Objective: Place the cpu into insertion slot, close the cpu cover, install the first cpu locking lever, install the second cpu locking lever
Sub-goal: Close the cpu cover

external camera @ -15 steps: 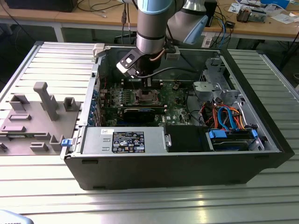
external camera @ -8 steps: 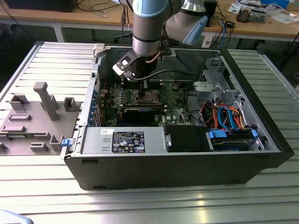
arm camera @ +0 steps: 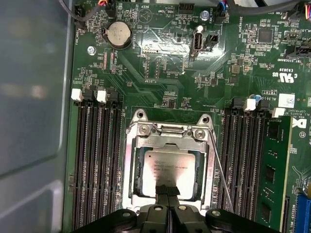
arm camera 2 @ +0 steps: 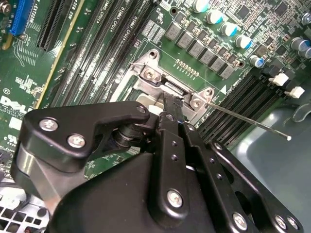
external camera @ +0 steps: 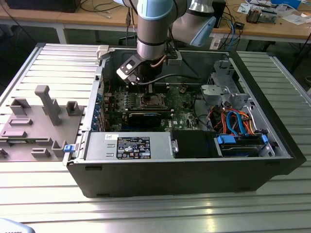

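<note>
The cpu, a silver-grey square chip, lies in the insertion slot on the green board. The cpu cover, a silvery frame, lies flat around the chip. My gripper is shut, its two black fingertips pressed together over the chip's edge with nothing between them. One thin wire locking lever runs along the socket's side. In the second wrist view this lever sticks out free past the socket rim. In the exterior view the gripper hangs straight over the socket inside the open case.
Long black memory slots flank the socket on both sides. A round coin cell sits further along the board. The case wall stands close by. A drive cage with orange and blue cables and a grey fixture block are in the exterior view.
</note>
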You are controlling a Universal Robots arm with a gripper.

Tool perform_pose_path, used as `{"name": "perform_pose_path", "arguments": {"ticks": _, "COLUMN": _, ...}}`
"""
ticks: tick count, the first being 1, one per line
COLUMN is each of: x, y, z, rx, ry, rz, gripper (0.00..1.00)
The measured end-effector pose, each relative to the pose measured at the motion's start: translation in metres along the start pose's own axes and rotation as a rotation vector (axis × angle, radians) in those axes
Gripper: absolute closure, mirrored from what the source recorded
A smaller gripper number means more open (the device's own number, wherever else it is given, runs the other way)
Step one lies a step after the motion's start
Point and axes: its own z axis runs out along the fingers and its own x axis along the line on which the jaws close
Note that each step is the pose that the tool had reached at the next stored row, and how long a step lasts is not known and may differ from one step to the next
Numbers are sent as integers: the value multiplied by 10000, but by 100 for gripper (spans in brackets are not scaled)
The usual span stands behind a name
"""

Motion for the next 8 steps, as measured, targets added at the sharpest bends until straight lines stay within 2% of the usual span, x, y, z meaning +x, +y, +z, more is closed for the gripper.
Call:
{"name": "perform_pose_path", "arguments": {"ticks": 2, "x": -1, "y": 12, "z": 1, "rx": 0, "ry": 2, "rz": 2, "gripper": 89}}
{"name": "perform_pose_path", "arguments": {"ticks": 5, "x": -7, "y": 97, "z": -1, "rx": -1, "ry": 2, "rz": -1, "gripper": 89}}
{"name": "perform_pose_path", "arguments": {"ticks": 6, "x": -13, "y": 171, "z": -3, "rx": 2, "ry": 2, "rz": -2, "gripper": 89}}
{"name": "perform_pose_path", "arguments": {"ticks": 8, "x": -19, "y": 236, "z": -10, "rx": 18, "ry": 4, "rz": -1, "gripper": 89}}
